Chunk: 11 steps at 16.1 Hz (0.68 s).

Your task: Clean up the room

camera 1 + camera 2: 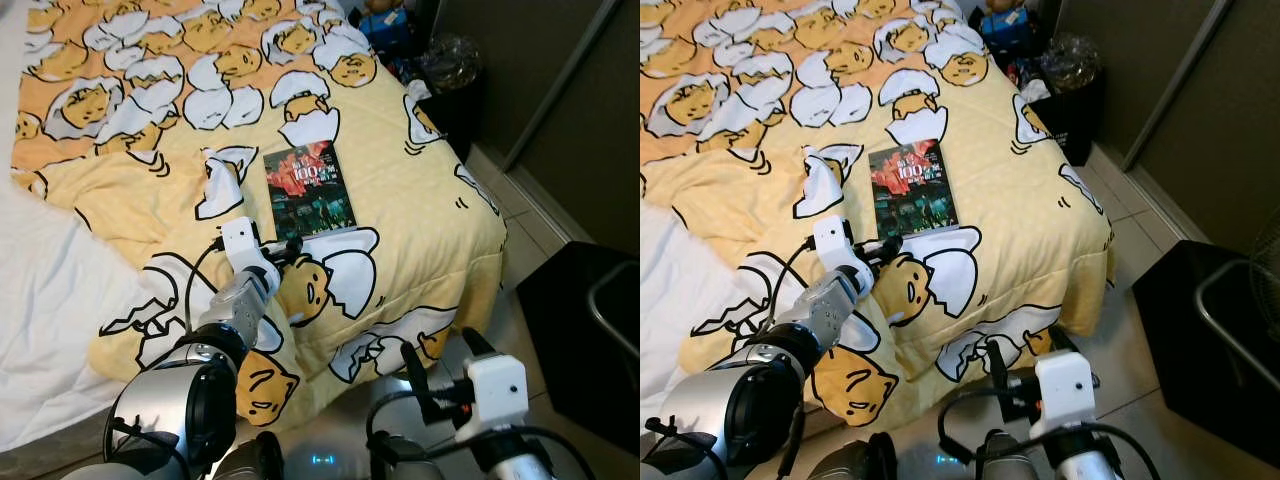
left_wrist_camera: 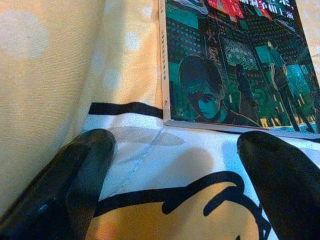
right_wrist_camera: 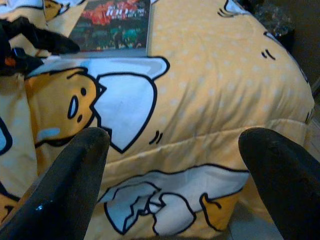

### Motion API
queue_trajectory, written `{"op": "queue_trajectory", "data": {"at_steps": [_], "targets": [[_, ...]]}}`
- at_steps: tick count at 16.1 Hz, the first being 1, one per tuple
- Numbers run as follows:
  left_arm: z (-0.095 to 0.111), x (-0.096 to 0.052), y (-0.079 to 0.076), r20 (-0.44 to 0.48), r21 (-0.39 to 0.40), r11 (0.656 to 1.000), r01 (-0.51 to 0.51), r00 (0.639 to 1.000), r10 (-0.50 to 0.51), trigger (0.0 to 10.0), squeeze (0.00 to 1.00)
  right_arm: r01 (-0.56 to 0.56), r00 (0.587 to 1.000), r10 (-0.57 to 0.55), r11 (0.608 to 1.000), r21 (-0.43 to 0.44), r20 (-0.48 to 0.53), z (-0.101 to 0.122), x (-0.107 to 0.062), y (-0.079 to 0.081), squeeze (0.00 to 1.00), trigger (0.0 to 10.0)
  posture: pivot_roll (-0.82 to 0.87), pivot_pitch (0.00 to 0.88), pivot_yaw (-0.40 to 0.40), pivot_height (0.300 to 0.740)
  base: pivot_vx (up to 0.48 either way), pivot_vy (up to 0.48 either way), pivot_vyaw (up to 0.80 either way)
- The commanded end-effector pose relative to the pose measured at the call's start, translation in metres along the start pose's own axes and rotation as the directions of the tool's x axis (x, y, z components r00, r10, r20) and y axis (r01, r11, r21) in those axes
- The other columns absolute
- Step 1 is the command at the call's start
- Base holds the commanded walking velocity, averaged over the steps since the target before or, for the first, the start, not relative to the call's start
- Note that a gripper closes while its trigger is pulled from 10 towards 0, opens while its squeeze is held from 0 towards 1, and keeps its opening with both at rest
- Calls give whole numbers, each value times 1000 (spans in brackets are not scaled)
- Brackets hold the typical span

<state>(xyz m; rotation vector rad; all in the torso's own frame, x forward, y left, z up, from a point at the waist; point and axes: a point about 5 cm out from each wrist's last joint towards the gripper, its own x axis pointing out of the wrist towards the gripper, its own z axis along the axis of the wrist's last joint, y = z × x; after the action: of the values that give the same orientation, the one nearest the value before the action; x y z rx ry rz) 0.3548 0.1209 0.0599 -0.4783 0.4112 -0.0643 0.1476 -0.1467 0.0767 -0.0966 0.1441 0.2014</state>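
Nearest, at about five o'clock in the head views, the right pincer [image 1: 440, 372] hangs off the foot of the bed over pale floor tiles [image 1: 520, 215], its white housing behind two long black fingers [image 3: 75, 185] that stand wide apart with nothing between them.

Further in, at about seven o'clock, the silver left arm reaches over the quilt [image 1: 400, 190]. The left pincer [image 1: 292, 247] lies low on the fabric just short of the near edge of the book [image 1: 309, 189]. Its fingers [image 2: 70, 175] are spread wide, glossy and rounded, and hold nothing; the book's lower edge sits across the gap ahead of them, close but apart.

The book is a thin, flat paperback with a dark cover of teal figures and white lettering over a red patch, lying face up near the middle of the bed. The quilt under it is soft, faintly dotted yellow cloth, wrinkled, printed with white eggshell shapes and orange-yellow cartoon faces outlined in black. A plain white sheet [image 1: 50, 300] shows at nine o'clock.

At three o'clock a black box-like object [image 1: 575, 330] with a grey curved bar stands on the floor. Far off at one o'clock, beside the bed's corner, a dark bin [image 1: 452, 75] holds a crumpled clear bag; its contents cannot be told. A blue item [image 1: 385, 28] sits next to it.
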Motion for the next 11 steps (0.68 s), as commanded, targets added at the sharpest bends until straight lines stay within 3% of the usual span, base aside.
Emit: {"op": "queue_trajectory", "data": {"at_steps": [1, 4, 8, 10, 11], "targets": [[-7, 0, -4, -36, -25, 1000, 10, 999, -11, 10000, 0, 2, 1000, -2, 1000, 3, -9, 1, -2, 1, 0, 10000, -399, 217, 62, 740, 0, 0, 0], [-5, 4, -32, -40, 93, 987, 131, 991, -128, 10000, 0, 1, 1000, -1, 1000, 1, -12, 2, -2, 3, 0, 10000, -394, 216, 67, 740, 0, 0, 0], [-8, 4, -38, -58, 112, 984, 139, 989, -133, 10000, 0, -3, 1000, 3, 1000, 5, -14, 1, -1, 7, 0, 10000, -390, 222, 73, 740, 0, 0, 0], [-13, 4, -37, -79, 140, 982, 130, 990, -120, 0, 0, -2, 1000, 2, 1000, 6, -18, 1, -2, 8, 0, 10000, -393, 227, 76, 740, 0, 0, 0], [-16, 3, -35, -85, 152, 981, 119, 991, -107, 0, 0, -1, 1000, 1, 1000, 8, -22, 1, -3, 8, 0, 10000, -395, 228, 78, 740, 0, 0, 0]]}}
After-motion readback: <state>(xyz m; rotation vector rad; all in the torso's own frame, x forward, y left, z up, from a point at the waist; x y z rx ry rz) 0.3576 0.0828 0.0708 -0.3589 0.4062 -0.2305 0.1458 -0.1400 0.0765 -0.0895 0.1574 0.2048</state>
